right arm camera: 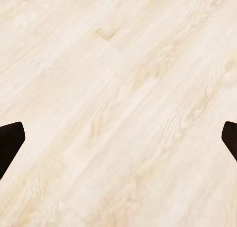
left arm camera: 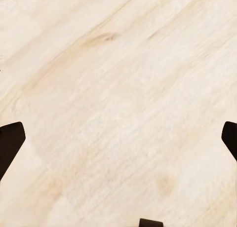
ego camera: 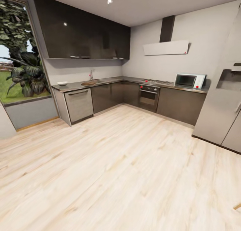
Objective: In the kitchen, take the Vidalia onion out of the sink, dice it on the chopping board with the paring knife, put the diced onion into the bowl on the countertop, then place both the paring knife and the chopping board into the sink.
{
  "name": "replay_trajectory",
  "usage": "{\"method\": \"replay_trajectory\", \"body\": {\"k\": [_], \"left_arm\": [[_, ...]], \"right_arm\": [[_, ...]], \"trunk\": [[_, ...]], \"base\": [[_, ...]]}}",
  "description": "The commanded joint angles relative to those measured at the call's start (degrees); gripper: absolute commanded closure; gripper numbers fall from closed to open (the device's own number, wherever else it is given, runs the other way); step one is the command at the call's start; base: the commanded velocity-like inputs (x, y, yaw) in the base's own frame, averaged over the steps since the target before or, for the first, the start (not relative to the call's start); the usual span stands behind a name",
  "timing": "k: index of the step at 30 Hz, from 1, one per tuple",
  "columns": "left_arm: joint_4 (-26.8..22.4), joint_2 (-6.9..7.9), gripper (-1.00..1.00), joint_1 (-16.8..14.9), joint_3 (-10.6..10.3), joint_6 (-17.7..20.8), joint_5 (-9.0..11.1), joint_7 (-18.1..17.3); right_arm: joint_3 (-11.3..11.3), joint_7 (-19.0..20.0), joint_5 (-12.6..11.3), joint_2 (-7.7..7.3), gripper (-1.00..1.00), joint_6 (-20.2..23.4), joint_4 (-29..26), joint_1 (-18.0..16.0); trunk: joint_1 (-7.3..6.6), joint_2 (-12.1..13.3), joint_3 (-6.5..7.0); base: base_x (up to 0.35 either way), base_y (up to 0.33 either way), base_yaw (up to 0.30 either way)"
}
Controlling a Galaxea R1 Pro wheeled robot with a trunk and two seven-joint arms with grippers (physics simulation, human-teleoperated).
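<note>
Head view, near to far: pale wood floor (ego camera: 120, 177) across the foreground, then an L-shaped run of dark cabinets at 12 o'clock. Left wrist view: left gripper (left arm camera: 118, 138) has its dark fingers (left arm camera: 10, 143) spread wide at the frame edges, nothing between them, floor beneath. Right wrist view: right gripper (right arm camera: 118, 138) likewise, fingers (right arm camera: 9, 143) far apart, empty.

Counter (ego camera: 100, 82) at about 11 o'clock, well away from the robot. White bowl (ego camera: 62, 83) sits near its left end. Chopping board (ego camera: 88, 83), brown, lies on the counter just before the chrome faucet (ego camera: 91, 73). Sink (ego camera: 100, 80) by the faucet, basin interior not resolvable from here. Onion and paring knife too small to make out.

Beyond: oven (ego camera: 148, 97), hob, microwave (ego camera: 189, 80) at 1 o'clock; refrigerator (ego camera: 222, 100) at 2 o'clock.

Handling judgement: onion likely light, round, smooth-skinned, prone to roll; grasp across its widest girth. Knife by the handle only. Board stiff and flat; take hold at an edge or by the slot end.
</note>
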Motion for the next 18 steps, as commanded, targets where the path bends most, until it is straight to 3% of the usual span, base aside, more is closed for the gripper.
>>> {"method": "replay_trajectory", "body": {"k": [1,18], "left_arm": [[0.04,0.00,-1.00,-0.04,-0.02,-0.19,0.05,0.13],[0.02,0.00,-1.00,-0.04,-0.05,-0.19,0.04,0.17]], "right_arm": [[0.01,-0.20,0.02,0.01,-1.00,-0.16,0.02,-0.03],[0.04,-0.20,0.02,0.01,-1.00,-0.17,0.03,-0.02]], "trunk": [[0.03,-0.02,-0.06],[0.03,-0.02,-0.06]], "base": [[0.329,-0.012,0.149],[0.329,0.048,0.140]]}}
